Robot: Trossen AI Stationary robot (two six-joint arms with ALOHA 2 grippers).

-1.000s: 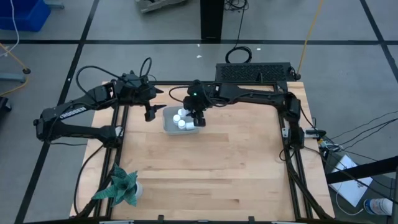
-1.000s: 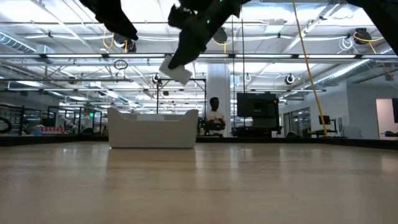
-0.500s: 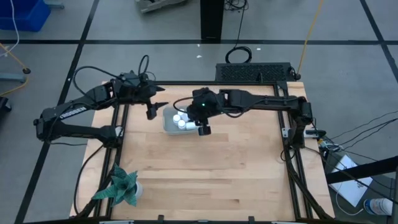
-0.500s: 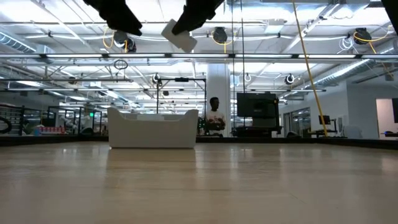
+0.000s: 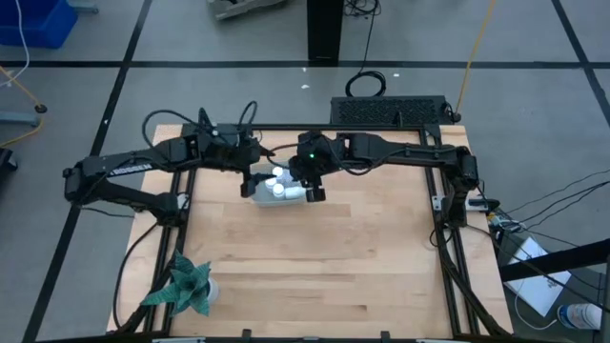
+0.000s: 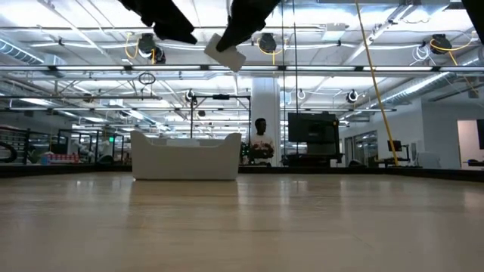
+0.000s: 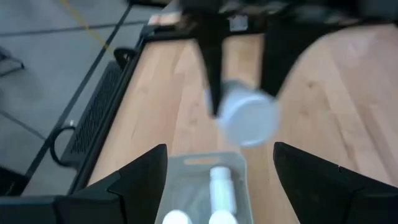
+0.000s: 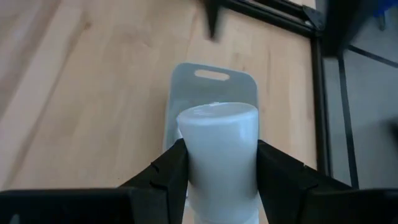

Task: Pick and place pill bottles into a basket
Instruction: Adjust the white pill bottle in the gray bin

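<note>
Two arms meet over the far left part of the wooden table (image 5: pixel 362 257) in the overhead view; right gripper (image 5: pixel 312 187) poised above the basket (image 5: pixel 259 192), left gripper (image 5: pixel 250 177) just beside its far side, bottles (image 5: pixel 277 183) already lying inside. Plenty of bare wood toward the near and right edges; green plant (image 5: pixel 183 286) well apart at the near left corner.

Seen level from the table top: one bottle (image 6: pixel 225 51) carried high, tilted, pinched in the right gripper (image 6: pixel 236 34), well above the basket (image 6: pixel 186 156) standing far back.

From the left wrist: own fingers (image 7: pixel 134 177) spread wide, gripping nothing, hanging above the basket (image 7: pixel 199 163) with bottles (image 7: pixel 221 186) in it; right gripper (image 7: pixel 239 93) ahead, clamped on the bottle (image 7: pixel 249 118).

From the right wrist: fingers (image 8: pixel 165 171) closed tight against the bottle (image 8: pixel 219 146), basket (image 8: pixel 211 84) straight ahead beneath.

Judged as the placing step: likely calls for the left gripper coming in to take the bottle, the right opening only after the left has closed.
</note>
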